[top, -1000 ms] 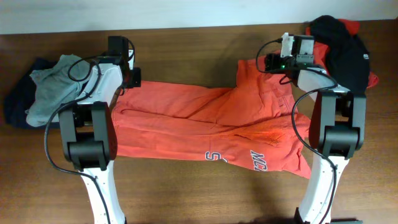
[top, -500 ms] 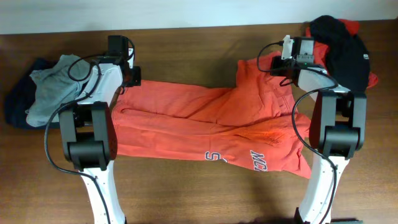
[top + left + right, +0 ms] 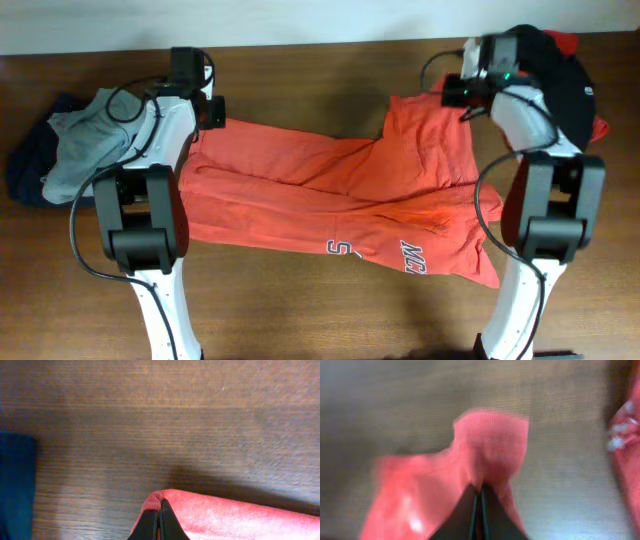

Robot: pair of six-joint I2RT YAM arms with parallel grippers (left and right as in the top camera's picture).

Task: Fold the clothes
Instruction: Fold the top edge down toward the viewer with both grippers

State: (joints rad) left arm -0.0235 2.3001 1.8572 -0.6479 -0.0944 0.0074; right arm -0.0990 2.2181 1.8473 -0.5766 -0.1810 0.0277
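Orange-red trousers (image 3: 330, 195) with white lettering lie spread across the table, legs toward the left, waist toward the right. My left gripper (image 3: 205, 122) is shut on the far leg cuff; in the left wrist view the red fabric (image 3: 225, 517) bulges round the shut left gripper (image 3: 160, 505). My right gripper (image 3: 452, 97) is shut on the far waist corner. The blurred right wrist view shows the orange cloth (image 3: 490, 445) pinched and lifted off the table by the right gripper (image 3: 480, 491).
A grey garment on a navy one (image 3: 60, 145) lies at the far left, its navy edge (image 3: 15, 485) showing in the left wrist view. A black and red pile (image 3: 555, 75) sits at the far right, beside the right arm.
My right gripper has closed on the waist corner and pulled it up and toward the far edge. The left gripper has drawn its cuff slightly farther back, stretching the trousers.
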